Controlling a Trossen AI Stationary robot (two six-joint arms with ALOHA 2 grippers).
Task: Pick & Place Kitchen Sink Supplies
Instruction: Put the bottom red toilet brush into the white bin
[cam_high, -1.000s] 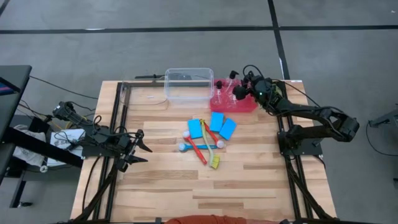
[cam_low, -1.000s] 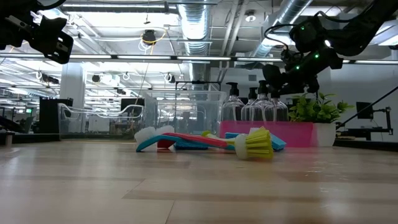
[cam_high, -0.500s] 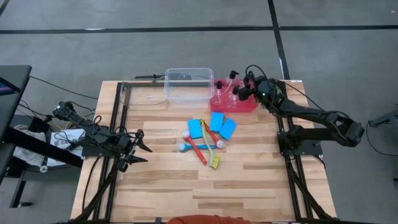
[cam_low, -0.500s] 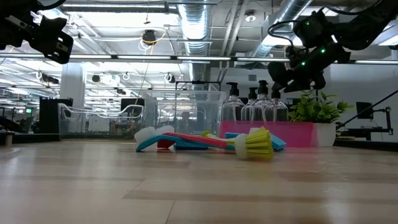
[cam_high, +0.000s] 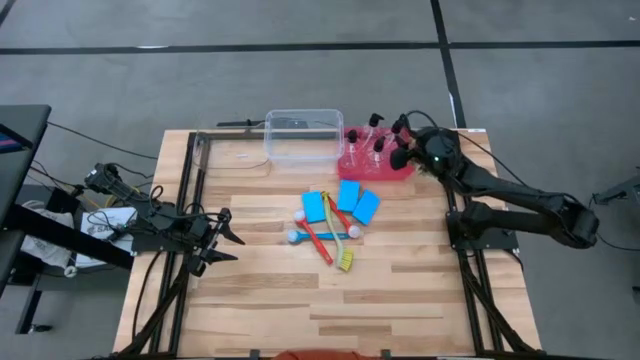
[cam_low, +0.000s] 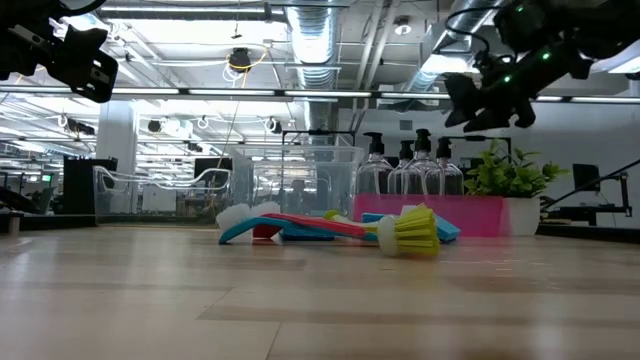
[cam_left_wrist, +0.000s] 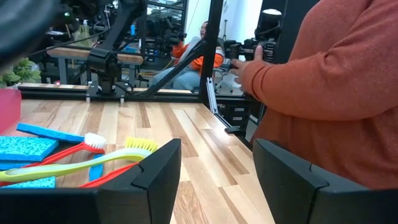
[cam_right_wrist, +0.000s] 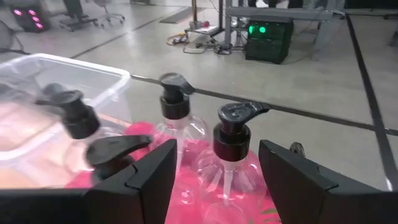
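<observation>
Several clear bottles with black pump tops (cam_high: 372, 142) stand upright in a red tray (cam_high: 375, 168) at the table's far right. My right gripper (cam_high: 402, 150) hangs open above the tray's right end, touching nothing; its wrist view shows the pump tops (cam_right_wrist: 239, 115) just beyond the open fingers (cam_right_wrist: 214, 180). Three blue sponges (cam_high: 345, 203) lie flat mid-table, and red, blue and yellow-green brushes (cam_high: 325, 238) lie crossed on the wood just near of them. My left gripper (cam_high: 225, 238) waits open above the table's left side.
A clear plastic tub (cam_high: 303, 135) stands left of the tray at the far edge. A small green plant (cam_low: 500, 175) stands beside the tray. A person in an orange sleeve (cam_left_wrist: 336, 81) is at the table's near edge. Bare wood (cam_high: 400, 290) spans the near half.
My right gripper has risen a little and drifted toward the table's right edge above the tray, staying open. The bottles, sponges and brushes have kept their places.
</observation>
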